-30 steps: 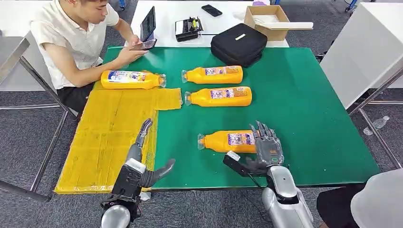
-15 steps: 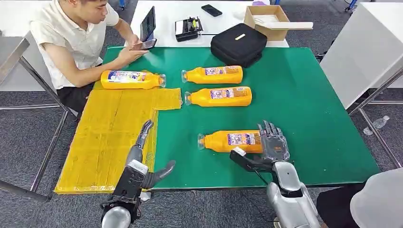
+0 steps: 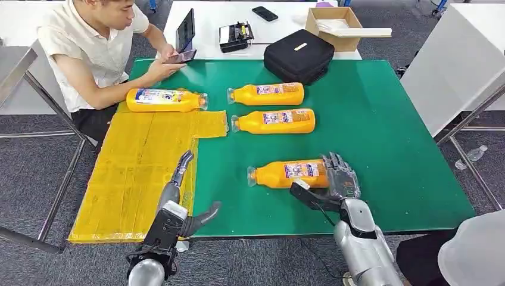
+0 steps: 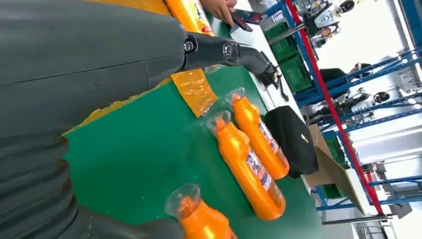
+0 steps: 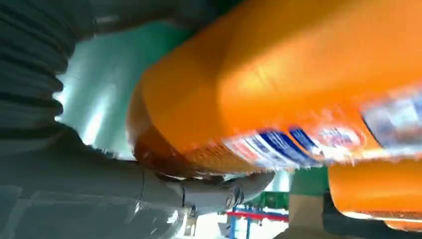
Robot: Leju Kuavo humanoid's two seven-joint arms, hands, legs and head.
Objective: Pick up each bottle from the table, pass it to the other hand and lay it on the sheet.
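Note:
The nearest orange bottle (image 3: 283, 173) lies on its side on the green table (image 3: 381, 131), cap to the left. My right hand (image 3: 336, 179) grips its base end, fingers curled over the top and thumb (image 5: 219, 191) against the near side of the bottle (image 5: 298, 89). Two more orange bottles (image 3: 266, 93) (image 3: 274, 120) lie side by side mid-table. Another bottle (image 3: 164, 99) lies on the yellow sheet (image 3: 137, 173) at its far end. My left hand (image 3: 178, 199) hovers open at the sheet's near right edge, holding nothing. The left wrist view shows the two mid-table bottles (image 4: 249, 167) (image 4: 261, 137).
A person (image 3: 89, 47) sits at the table's far left corner, holding a phone close to the bottle on the sheet. A black bag (image 3: 299, 55) sits at the far edge, a cardboard box (image 3: 336, 27) behind it. A white table (image 3: 458, 59) stands to the right, and another person (image 3: 470, 256) at near right.
My right hand has curled its fingers tighter over the nearest bottle's base and brought its thumb against it. The bottle has shifted slightly away from me. My left hand is still.

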